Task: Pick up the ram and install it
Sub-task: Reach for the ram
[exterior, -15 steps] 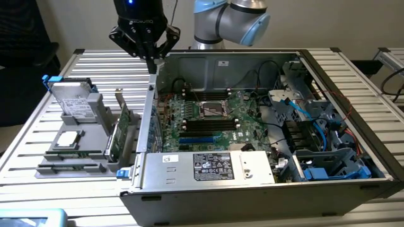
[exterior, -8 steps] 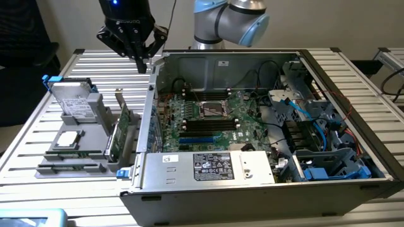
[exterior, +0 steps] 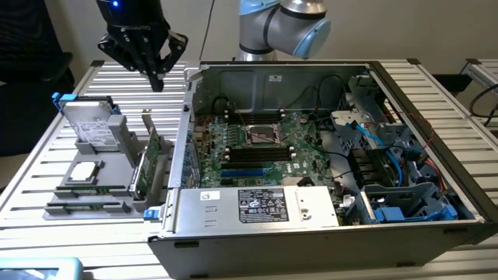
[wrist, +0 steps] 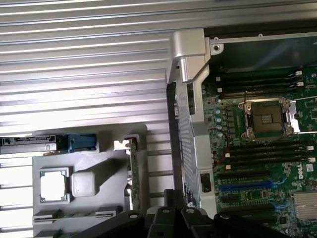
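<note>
The ram [exterior: 90, 189] is a thin green stick lying in a front slot of the grey parts holder [exterior: 116, 131], at the exterior view's left. My black gripper [exterior: 158, 86] hangs high above the table behind that holder, close to the open computer case's back corner. Its fingers point down, shut with nothing between them. The wrist view has the gripper [wrist: 172, 196] over the gap between holder and case wall. The motherboard's long black memory slots [exterior: 257, 153] [wrist: 262, 151] lie beside the processor socket [exterior: 263, 134].
The holder also carries a hard drive [exterior: 92, 123], a processor chip [exterior: 83, 171] [wrist: 53, 184] and a taller green expansion card [exterior: 150, 156] [wrist: 133, 171] standing on edge. The case wall [exterior: 186, 134] rises between holder and motherboard. Cables and drive bays [exterior: 389, 169] crowd the case's right side.
</note>
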`<act>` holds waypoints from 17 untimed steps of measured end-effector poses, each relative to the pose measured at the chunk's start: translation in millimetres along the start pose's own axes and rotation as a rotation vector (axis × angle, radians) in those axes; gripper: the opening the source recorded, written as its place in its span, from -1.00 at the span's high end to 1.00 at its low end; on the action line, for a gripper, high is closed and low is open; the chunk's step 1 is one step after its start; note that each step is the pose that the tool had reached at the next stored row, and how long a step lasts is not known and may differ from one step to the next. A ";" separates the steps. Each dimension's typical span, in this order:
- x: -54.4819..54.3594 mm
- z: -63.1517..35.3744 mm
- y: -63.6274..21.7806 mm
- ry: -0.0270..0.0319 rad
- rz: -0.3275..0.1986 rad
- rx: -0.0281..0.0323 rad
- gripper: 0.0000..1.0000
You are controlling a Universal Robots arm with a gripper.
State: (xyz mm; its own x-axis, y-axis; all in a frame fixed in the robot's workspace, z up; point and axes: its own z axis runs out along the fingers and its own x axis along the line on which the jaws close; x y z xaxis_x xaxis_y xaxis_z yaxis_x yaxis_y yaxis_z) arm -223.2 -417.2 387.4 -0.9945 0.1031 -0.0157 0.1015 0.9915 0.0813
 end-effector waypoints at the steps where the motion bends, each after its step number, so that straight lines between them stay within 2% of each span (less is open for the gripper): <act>1: 2.7 -0.2 -1.9 0.0000 0.000 -0.0003 0.79; 6: 15.1 -1.0 -12.0 0.0005 0.000 -0.0040 0.79; 17: 35.7 -2.3 -34.6 0.0022 0.001 -0.0195 0.79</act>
State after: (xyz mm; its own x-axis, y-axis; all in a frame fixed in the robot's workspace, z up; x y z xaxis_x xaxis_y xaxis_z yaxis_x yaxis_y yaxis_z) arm -262.2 -448.0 386.3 -0.9945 0.1034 -0.0135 0.1016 0.9897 0.1007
